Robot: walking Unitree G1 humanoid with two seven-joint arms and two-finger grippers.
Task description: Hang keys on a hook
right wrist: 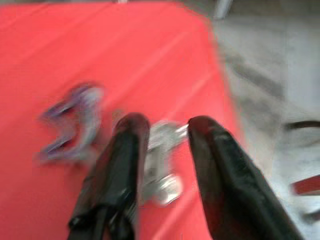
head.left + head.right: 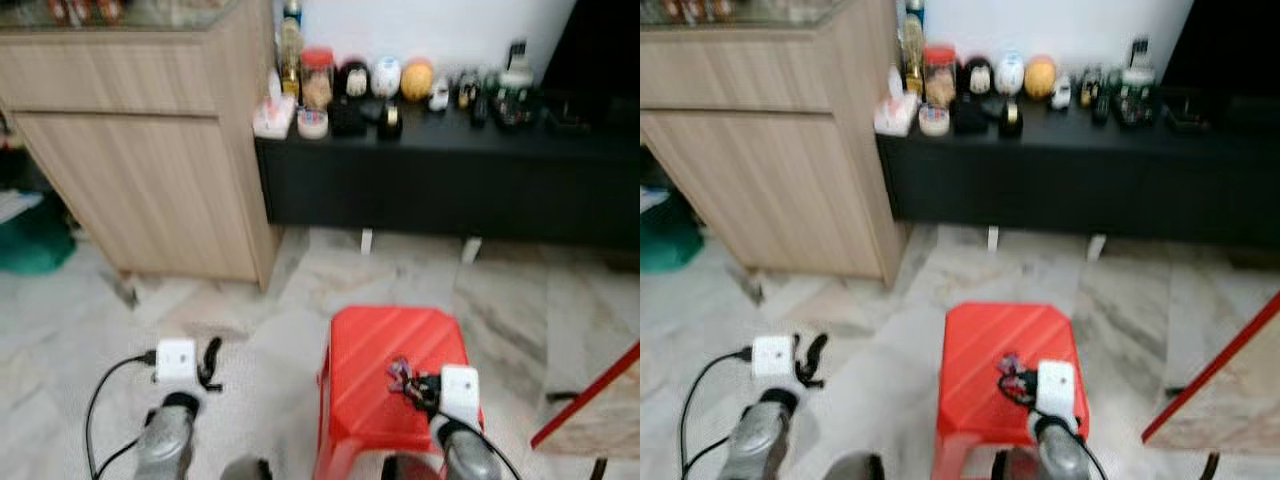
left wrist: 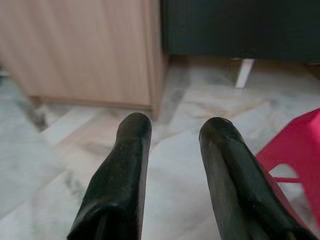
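On glossy red plastic stool [image 2: 395,360], metal keys [image 1: 160,162], right hand [image 1: 162,130] astride

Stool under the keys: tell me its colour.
The stool is red, with faint diagonal ridges on its top; the left eye view shows it best.

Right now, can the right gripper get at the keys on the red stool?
Probably yes. The right gripper is open right over the keys on the red stool, one finger on each side, with nothing between.
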